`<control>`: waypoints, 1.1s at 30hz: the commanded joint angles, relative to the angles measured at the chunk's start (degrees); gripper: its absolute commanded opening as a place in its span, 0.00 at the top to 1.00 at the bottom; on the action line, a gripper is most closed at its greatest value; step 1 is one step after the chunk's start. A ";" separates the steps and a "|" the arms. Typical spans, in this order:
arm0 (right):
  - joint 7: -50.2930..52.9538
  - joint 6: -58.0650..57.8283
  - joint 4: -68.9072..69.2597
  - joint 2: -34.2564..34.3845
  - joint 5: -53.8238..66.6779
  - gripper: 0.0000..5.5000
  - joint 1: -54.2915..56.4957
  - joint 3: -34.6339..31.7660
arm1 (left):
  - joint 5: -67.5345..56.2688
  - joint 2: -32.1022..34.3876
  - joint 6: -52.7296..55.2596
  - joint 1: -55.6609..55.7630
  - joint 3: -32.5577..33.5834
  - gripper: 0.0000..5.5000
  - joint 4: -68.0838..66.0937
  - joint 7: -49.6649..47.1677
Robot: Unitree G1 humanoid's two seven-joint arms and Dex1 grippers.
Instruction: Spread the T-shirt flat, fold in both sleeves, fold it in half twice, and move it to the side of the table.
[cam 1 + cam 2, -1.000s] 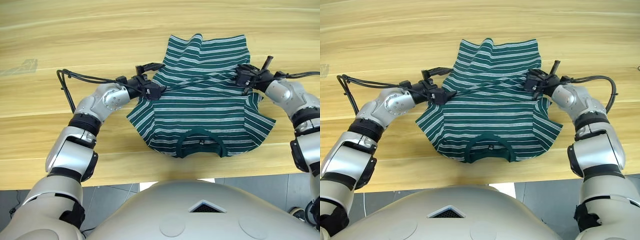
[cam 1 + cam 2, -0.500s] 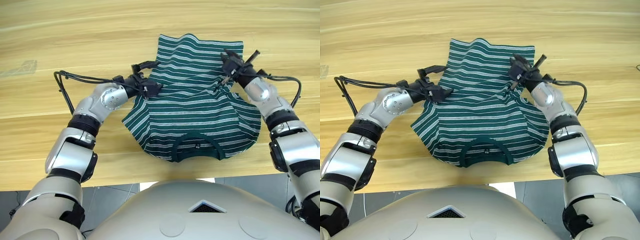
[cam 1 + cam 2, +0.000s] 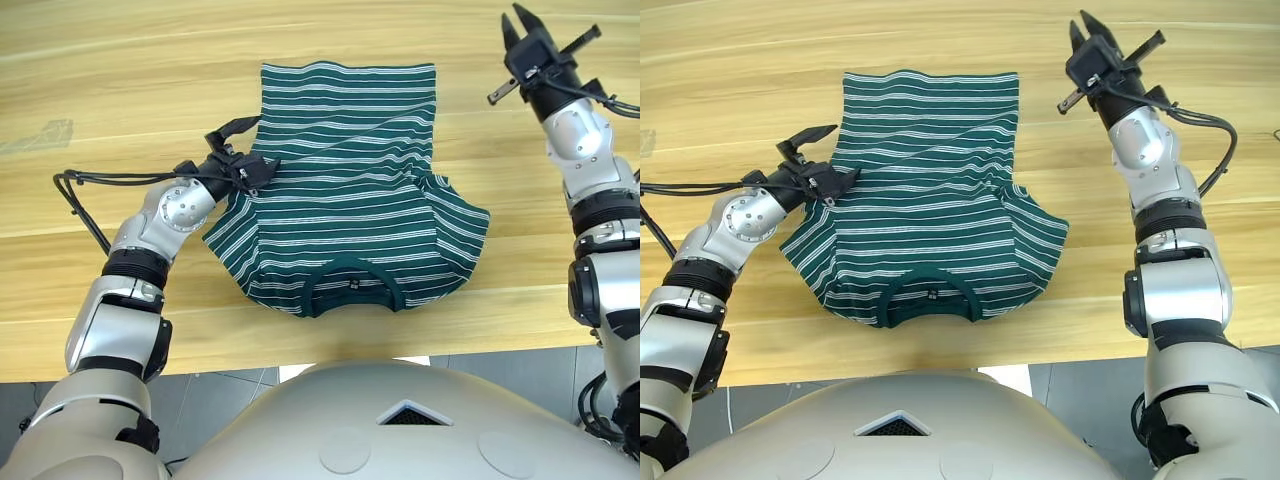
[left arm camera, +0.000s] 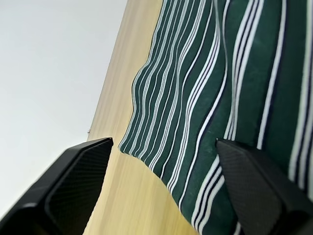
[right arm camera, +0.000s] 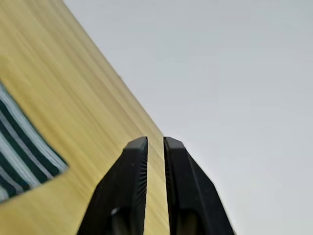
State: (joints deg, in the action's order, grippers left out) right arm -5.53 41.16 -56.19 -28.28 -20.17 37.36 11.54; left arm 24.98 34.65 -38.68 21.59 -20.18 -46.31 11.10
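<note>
On the wooden worktop point(image 3: 120, 80), just before the robot, the dark green, white-striped T-shirt point(image 3: 345, 200) is laid out face up. Its collar point(image 3: 352, 285) is turned toward the near edge and its straight hem point(image 3: 350, 68) toward the far side. The body of the shirt is spread fairly flat. The sleeve on the right point(image 3: 462, 215) is drawn outward with a fold where it joins the body, and the sleeve on the left point(image 3: 228, 228) is spread beside the near corner. Neither sleeve is folded in.

At the shirt's left edge, about halfway along its side, the left hand point(image 3: 262, 142) is placed low over the worktop. Its fingers point(image 4: 254, 181) are released and spread wide, with the striped edge of the cloth seen between them and nothing gripped. Whether a finger touches the fabric cannot be told.

Well apart from the shirt, beyond its far right corner, the right hand point(image 3: 513, 20) is raised above the worktop. Its fingers point(image 5: 132, 171) are brought nearly together, with only a thin gap left, and nothing is held.
</note>
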 commanded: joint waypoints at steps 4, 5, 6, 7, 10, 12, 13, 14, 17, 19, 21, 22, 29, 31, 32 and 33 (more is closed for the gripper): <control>-4.64 -1.92 13.92 -1.32 1.03 0.89 -9.88 0.05 | 1.04 0.98 4.01 -9.60 -0.04 0.29 8.00 0.98; -5.19 -2.49 15.96 -1.48 1.04 0.89 -11.30 0.02 | 1.20 1.58 4.48 -10.00 0.47 0.29 9.56 0.88; -5.44 -3.00 17.66 -1.67 0.76 0.89 -12.44 0.04 | 1.53 2.22 5.23 -10.14 1.12 0.29 10.95 0.46; -5.61 -3.51 19.03 -1.78 0.58 0.89 -13.31 -0.01 | 2.00 2.79 6.43 -10.30 1.79 0.29 12.22 -0.07; -5.91 -4.90 24.93 -2.30 -1.25 0.89 -16.59 0.47 | 4.57 4.32 11.70 -10.71 3.99 0.29 17.81 -2.10; -8.03 -6.25 30.28 -2.84 -1.17 0.89 -19.38 1.02 | 6.84 4.68 14.48 -11.00 5.22 0.29 21.70 -4.26; -10.47 -7.16 33.96 -3.77 -0.77 0.89 -21.27 1.51 | 7.50 4.52 15.54 -11.12 6.06 0.29 23.98 -5.47; -13.29 -8.10 37.95 -5.14 -0.47 0.89 -23.26 2.08 | 7.63 4.25 16.16 -11.23 7.18 0.29 26.29 -6.68; -22.62 -11.09 48.67 -10.07 1.15 0.89 -28.92 3.56 | 5.79 2.95 17.62 -11.98 11.64 0.29 33.60 -9.95; -27.34 -13.00 52.56 -12.63 1.52 0.89 -31.57 4.22 | 2.93 1.90 18.07 -12.70 14.07 0.29 37.54 -10.02; -30.32 -14.47 54.23 -13.84 1.18 0.89 -32.88 5.08 | 0.56 1.09 18.24 -13.46 14.60 0.29 39.16 -8.17; -31.28 -15.06 54.65 -14.07 1.00 0.89 -33.29 5.43 | 0.51 0.99 18.26 -13.70 14.31 0.29 39.18 -7.59; -35.04 -17.42 50.60 -17.42 -0.26 0.89 -34.91 5.19 | -1.01 1.69 18.02 -16.25 17.56 0.29 42.90 -6.34; -36.02 -17.68 48.79 -19.18 -0.33 0.89 -35.87 5.01 | -1.39 2.42 18.47 -17.43 19.70 0.29 45.43 -6.20; -37.23 -17.83 48.82 -20.41 -0.13 0.89 -36.85 5.03 | -1.74 2.56 18.76 -18.26 20.64 0.29 46.88 -5.84; -39.27 -18.38 49.68 -21.83 1.26 0.89 -38.01 4.73 | -1.51 2.63 18.91 -19.11 20.85 0.29 47.90 -5.33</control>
State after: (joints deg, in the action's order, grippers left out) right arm -40.90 24.14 -6.34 -46.96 -20.12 2.13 16.36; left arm 24.17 36.12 -20.55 4.42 -0.58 -0.87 4.40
